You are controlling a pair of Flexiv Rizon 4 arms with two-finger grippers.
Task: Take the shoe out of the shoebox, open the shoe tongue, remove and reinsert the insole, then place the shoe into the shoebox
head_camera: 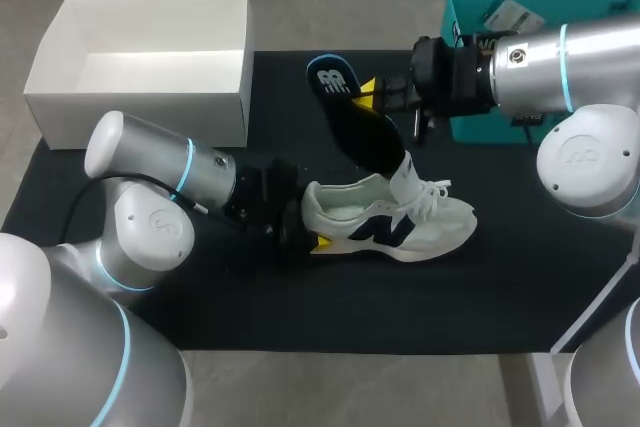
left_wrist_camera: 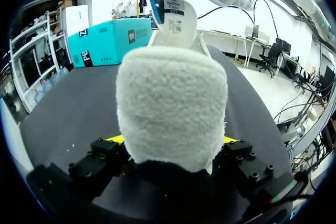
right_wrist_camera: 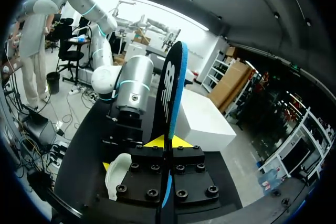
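Shoe: the white shoe (head_camera: 400,227) sits on its sole in the middle of the black mat (head_camera: 300,312), heel to the left, toe to the right, well out of the box.
Left gripper: the left gripper (head_camera: 312,240) is clenched on the heel from both sides. In the left wrist view the fuzzy heel (left_wrist_camera: 170,108) fills the gap between the yellow tips, so this arm is the anchor.
Right gripper: the right gripper (head_camera: 375,94) is pinched flat on the insole (head_camera: 355,122). The right wrist view shows the insole edge-on between the closed fingers (right_wrist_camera: 157,141).
Insole: it stands steeply, logo end high on the far left, lower end down at the shoe's collar beside the tongue. How deep it sits, I can't tell.
Key relation: the insole's long axis slants from far-left down to near-right, crossing the shoe's left-to-right line. The shoe's mouth lies near and below the right gripper.
Judgement: to seat it, that slant has to flatten toward the toe on the right.
Shoebox: the white shoebox (head_camera: 140,117) stands open at the far left, well apart and nearer the left arm.
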